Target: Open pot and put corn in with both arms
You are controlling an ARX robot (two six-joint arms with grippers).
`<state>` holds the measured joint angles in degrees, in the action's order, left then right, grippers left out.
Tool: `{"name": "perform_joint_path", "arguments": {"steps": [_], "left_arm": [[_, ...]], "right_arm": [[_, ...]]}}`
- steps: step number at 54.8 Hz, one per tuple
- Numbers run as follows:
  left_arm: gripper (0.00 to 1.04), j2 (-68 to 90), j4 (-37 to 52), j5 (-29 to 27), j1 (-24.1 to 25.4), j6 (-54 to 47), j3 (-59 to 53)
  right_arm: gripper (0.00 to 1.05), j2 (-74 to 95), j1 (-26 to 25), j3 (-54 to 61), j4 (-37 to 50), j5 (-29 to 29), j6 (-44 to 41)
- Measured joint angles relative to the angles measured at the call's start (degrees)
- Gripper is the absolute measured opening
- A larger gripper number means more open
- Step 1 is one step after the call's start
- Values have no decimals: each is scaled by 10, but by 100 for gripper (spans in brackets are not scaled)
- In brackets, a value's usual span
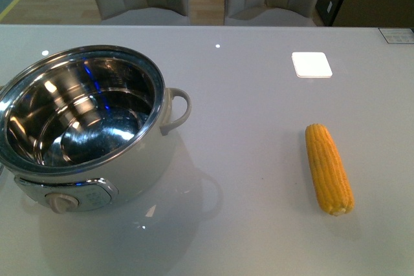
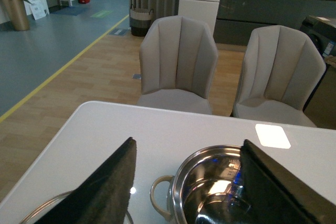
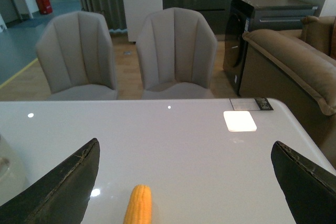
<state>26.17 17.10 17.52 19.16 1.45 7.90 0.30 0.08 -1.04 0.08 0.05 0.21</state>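
Pot [image 1: 155, 153] is already open w/ no lid on it and empty inside, so you're thru step one. Corn [image 1: 330, 169] lies on the worktop [image 1: 246, 95] well right of the pot (not picked up yet); left jaws are about half open and right jaws gape wide, both holding nothing.
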Motion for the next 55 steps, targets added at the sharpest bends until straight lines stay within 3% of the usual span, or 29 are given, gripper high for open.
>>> {"name": "perform_joint_path", "arguments": {"steps": [16,23,27,31,43,47,55], "left_arm": [[3,-76,-34,-81,-91,-6,-34],[3,-99,-47,-102,-114,-8,-43],[3,-113,-58,-160,-156,-8,-46],[3,-126,-64,-168,-184,-9,-50],[3,-160,-72,-174,-190,-10,-71],[3,-228,-156,-176,-190,-10,-71],[3,-257,-169,-176,-190,-10,-71]], "right_arm": [[96,0,0,0,0,0,0],[96,0,0,0,0,0,0],[96,0,0,0,0,0,0],[96,0,0,0,0,0,0],[96,0,0,0,0,1,0],[96,0,0,0,0,0,0],[96,0,0,0,0,0,0]]}}
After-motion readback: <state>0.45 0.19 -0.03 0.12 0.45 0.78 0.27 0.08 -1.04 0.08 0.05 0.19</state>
